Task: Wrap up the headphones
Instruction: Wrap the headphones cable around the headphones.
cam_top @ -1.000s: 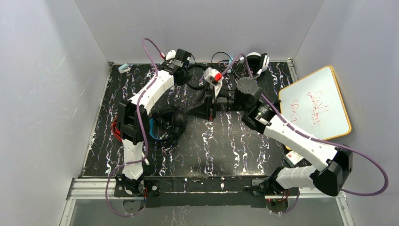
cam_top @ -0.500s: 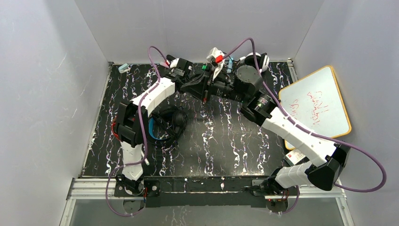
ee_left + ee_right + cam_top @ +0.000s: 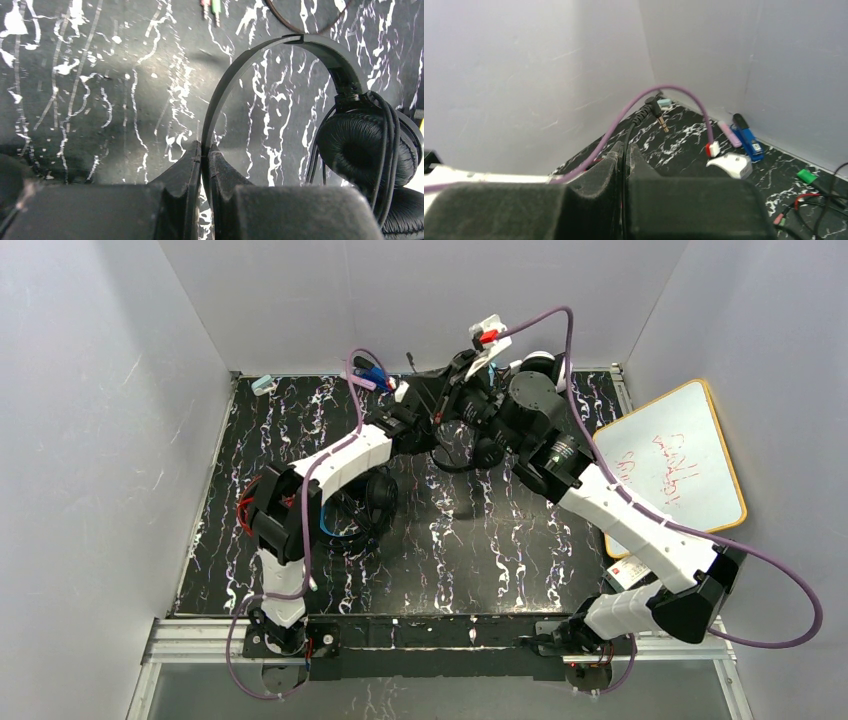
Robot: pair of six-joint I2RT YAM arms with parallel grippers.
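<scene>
**All-black headphones, held at two points**

- Left end effector (image 3: 205, 150): closed on the thin headband (image 3: 280, 42) of the headphones (image 3: 350, 90), above the table (image 3: 100, 100).
- Ear cup (image 3: 365, 150): just right of that end effector's fingers, with turns of cable wound around it.
- Right end effector (image 3: 624, 147): pinched shut on the thin black cable (image 3: 638, 119).
- Jack plug (image 3: 659, 116): just beyond its fingertips, held in the air.

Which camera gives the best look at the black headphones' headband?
Left wrist view: the headband arches from the shut left hand pinching it to a cable-wrapped ear cup. The top view barely shows it, small and crowded. The right wrist view shows only the plug of a cable in the right hand.
</scene>
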